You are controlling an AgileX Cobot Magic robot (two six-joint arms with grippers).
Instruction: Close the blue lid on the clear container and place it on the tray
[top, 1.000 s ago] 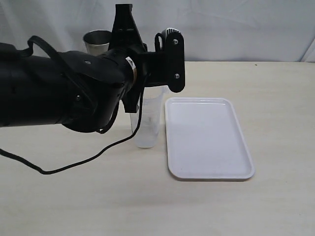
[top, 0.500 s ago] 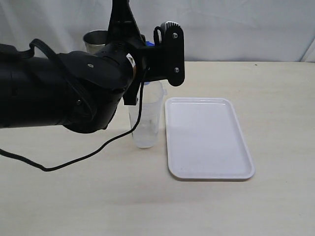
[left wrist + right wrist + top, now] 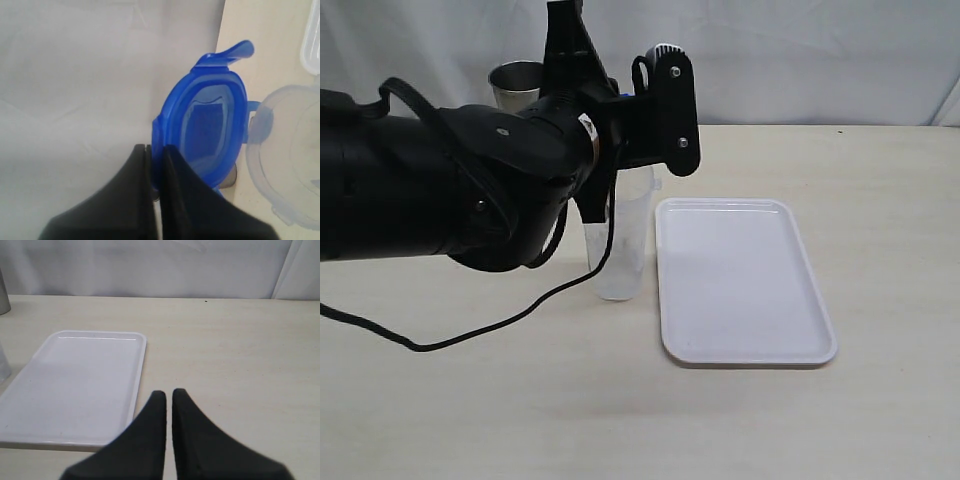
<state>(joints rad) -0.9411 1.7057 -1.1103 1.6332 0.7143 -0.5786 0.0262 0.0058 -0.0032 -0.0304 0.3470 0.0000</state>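
**Left arm holds blue lid beside the open container**

Nearest the exterior cam, the bulky black left arm (image 3: 440, 190) fills the left side, w/ a cable looping down onto the table (image 3: 880, 200). The left gripper (image 3: 155, 150) is pinched narrow on the rim of the blue lid (image 3: 207, 135). It holds the lid on edge just beside the open mouth of the clear container (image 3: 620, 260); whether they touch can't be told. The container stands upright on the table, just left of the tray (image 3: 745, 280), not on it. The right gripper (image 3: 169, 394) is closed on nothing, above the table nr the tray's edge. At the back, a steel cup (image 3: 515, 85) stands before a white curtain (image 3: 800, 50).
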